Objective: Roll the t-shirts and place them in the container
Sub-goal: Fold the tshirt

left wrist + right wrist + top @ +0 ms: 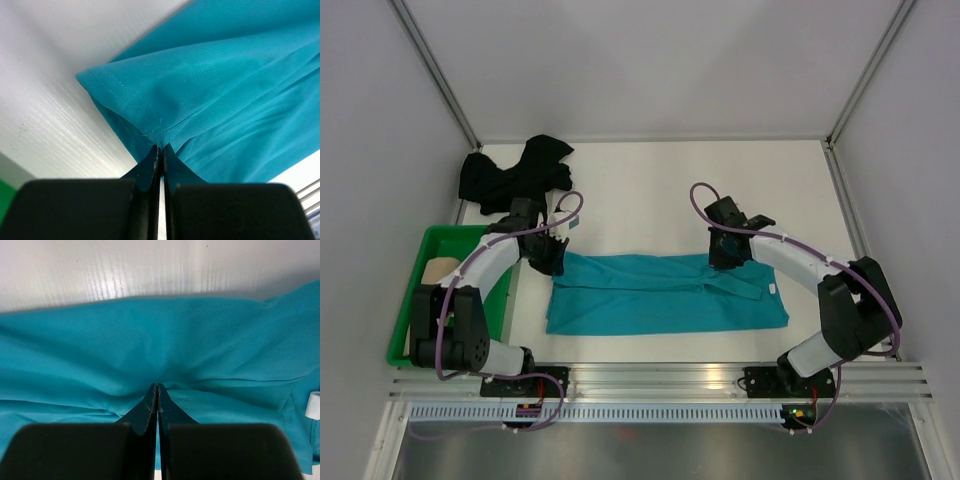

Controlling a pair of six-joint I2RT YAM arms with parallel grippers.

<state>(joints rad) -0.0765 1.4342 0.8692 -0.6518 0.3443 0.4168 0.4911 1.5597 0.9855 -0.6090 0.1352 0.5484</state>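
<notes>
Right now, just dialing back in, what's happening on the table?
Both arms are working the teal t-shirt, which lies as a long band across the table. The left end effector is shut on its far left corner, the right end effector on the far edge further right. It is not rolled yet. A black t-shirt sits crumpled at the back left, and a tan roll lies in the green tray.
</notes>
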